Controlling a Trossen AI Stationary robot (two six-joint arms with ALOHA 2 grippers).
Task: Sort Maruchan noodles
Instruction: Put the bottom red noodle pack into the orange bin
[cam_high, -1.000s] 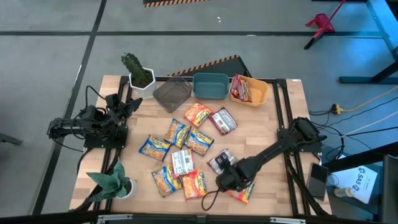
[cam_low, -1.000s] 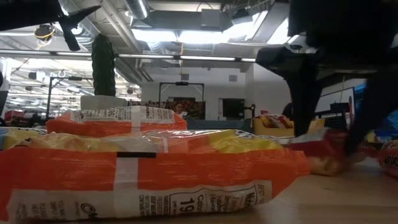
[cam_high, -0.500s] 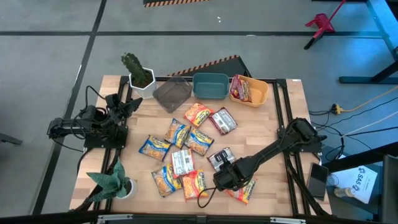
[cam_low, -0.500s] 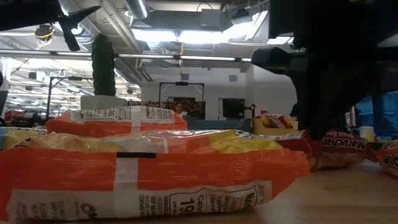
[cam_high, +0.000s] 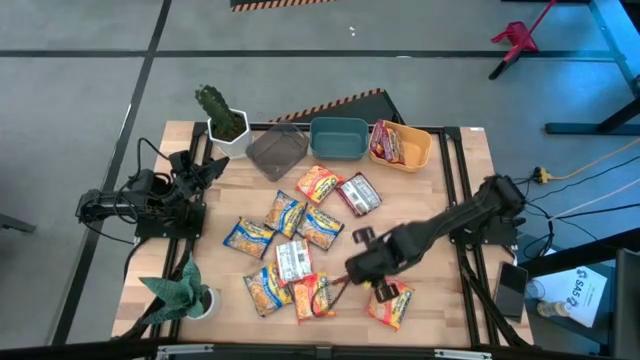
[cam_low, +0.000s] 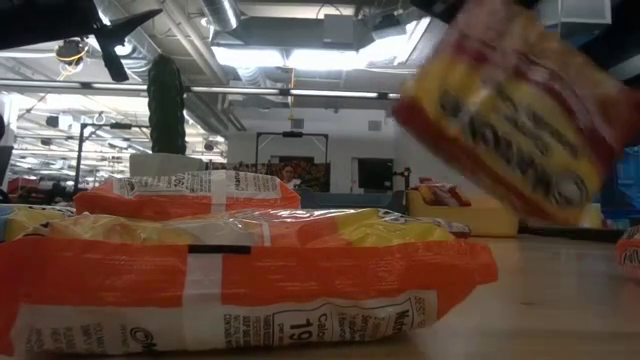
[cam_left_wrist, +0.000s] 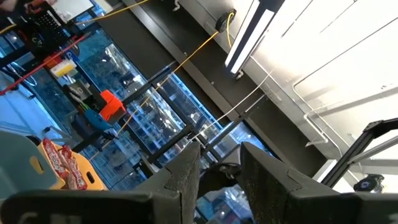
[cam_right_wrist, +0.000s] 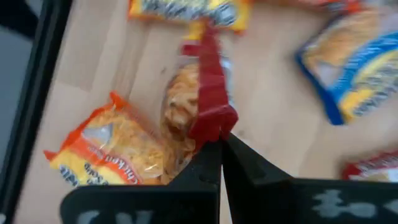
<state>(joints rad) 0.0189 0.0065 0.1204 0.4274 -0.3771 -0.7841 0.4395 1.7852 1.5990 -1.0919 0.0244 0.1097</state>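
Note:
My right gripper (cam_high: 352, 272) is over the table's near middle, shut on a red-maroon noodle packet (cam_right_wrist: 199, 99). That packet shows lifted and tilted in the low view (cam_low: 510, 110). Several other packets (cam_high: 290, 250), orange, blue-and-yellow and silver-white, lie flat on the table. An orange one (cam_right_wrist: 106, 149) lies below the held packet. My left gripper (cam_high: 205, 170) waits at the table's left side, open and empty, pointing up toward the ceiling (cam_left_wrist: 217, 177). My right gripper pinches one end edge of the red-maroon packet (cam_right_wrist: 214, 121) between its two fingers. The fingers come from above, slanting down from the table's right. The packet hangs below the fingertips, tilted and clear of the table.
A grey bin (cam_high: 277, 150), a teal bin (cam_high: 338, 138) and a yellow bin (cam_high: 428, 150) holding red packets stand along the far edge. A cactus (cam_high: 222, 120) stands at the far left, a plant (cam_high: 180, 290) at the near left. An orange packet (cam_high: 390, 305) lies near right.
My right gripper has risen and gone a little toward the far edge, having shut on the red-maroon packet. The packet, which lay on the table, is now lifted clear and hangs tilted.

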